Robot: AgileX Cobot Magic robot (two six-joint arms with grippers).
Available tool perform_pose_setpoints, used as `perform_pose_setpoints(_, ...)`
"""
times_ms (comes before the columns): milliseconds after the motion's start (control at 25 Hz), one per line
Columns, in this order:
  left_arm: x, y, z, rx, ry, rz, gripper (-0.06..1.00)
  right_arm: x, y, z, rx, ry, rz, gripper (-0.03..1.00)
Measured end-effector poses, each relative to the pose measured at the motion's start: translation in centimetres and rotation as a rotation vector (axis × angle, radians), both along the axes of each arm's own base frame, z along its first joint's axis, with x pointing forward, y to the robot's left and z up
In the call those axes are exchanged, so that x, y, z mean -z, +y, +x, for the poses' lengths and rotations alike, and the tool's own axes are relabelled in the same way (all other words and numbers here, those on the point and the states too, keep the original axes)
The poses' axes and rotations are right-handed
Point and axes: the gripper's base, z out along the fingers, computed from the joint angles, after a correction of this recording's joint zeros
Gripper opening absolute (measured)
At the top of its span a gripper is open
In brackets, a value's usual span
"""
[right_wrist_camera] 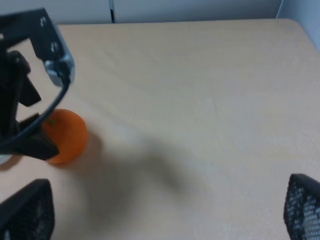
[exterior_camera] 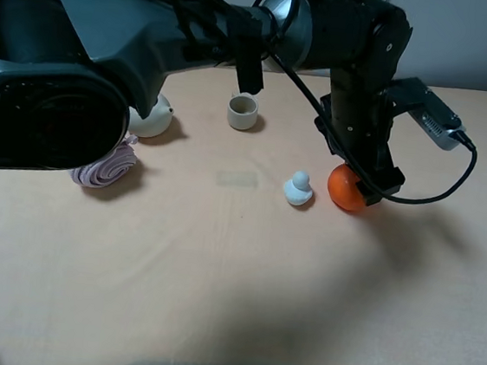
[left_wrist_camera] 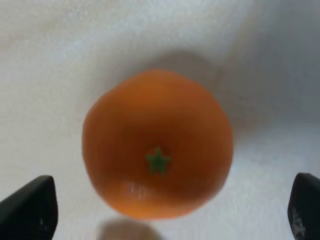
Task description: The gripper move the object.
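Exterior high view: big dark arm (exterior_camera: 154, 34) comes in from upper left of the frame and reaches across to right of centre. Its left gripper (exterior_camera: 370, 183) points down over the orange (exterior_camera: 344, 190), which sits on the tan table (exterior_camera: 217, 267), right of centre and about mid-height in the frame.

Left wrist cam: jaws spread wide. The 2 black fingertips (left_wrist_camera: 30, 207) stand 1 on each side of the fruit w/ clear table showing between each tip and the peel, so nothing is gripped. Green stem star faces the cam. Pic is a bit soft.

A grey box (exterior_camera: 433, 115) hangs off the wrist, upper right of the frame, w/ a black cable (exterior_camera: 457, 183) looping down from it and back toward the gripper.

A small pale thing with a round knob on top is just left of the orange, close but apart. A cup (exterior_camera: 242, 111) stands upright above centre. A white teapot (exterior_camera: 150, 122) at left is partly hidden by the arm. A pink striped thing (exterior_camera: 105, 168) lies below it.

Right wrist cam: right gripper (right_wrist_camera: 162, 220) is also wide apart, 2 mesh-textured tips at the frame's corners, holding nothing. It's over bare table, well away from the orange. Not seen in the exterior view.
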Motion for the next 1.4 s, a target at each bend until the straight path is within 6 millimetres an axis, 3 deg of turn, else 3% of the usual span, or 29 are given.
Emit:
perform_pose_setpoints(320,-3.7,0.5,-0.3,-0.002,0.041,0.06,0.91,0.0,0.0,0.0,0.0,0.0,0.0,0.69)
perform_pose_setpoints(600,-5.5,0.5,-0.1,-0.022,-0.001,0.027,0.91,0.0,0.0,0.0,0.0,0.0,0.0,0.69)
perform_pose_setpoints(880,-9.1,1.1,-0.5,-0.049,-0.037,-0.03,0.91,0.0,0.0,0.0,0.0,0.0,0.0,0.69)
perform_pose_setpoints(1240,-15.1,2.8,-1.5,-0.07,-0.118,-0.102,0.91,0.0,0.0,0.0,0.0,0.0,0.0,0.69)
perform_pose_setpoints(1400,-16.2,4.7,-2.6,-0.085,-0.11,-0.061,0.91,0.0,0.0,0.0,0.0,0.0,0.0,0.69)
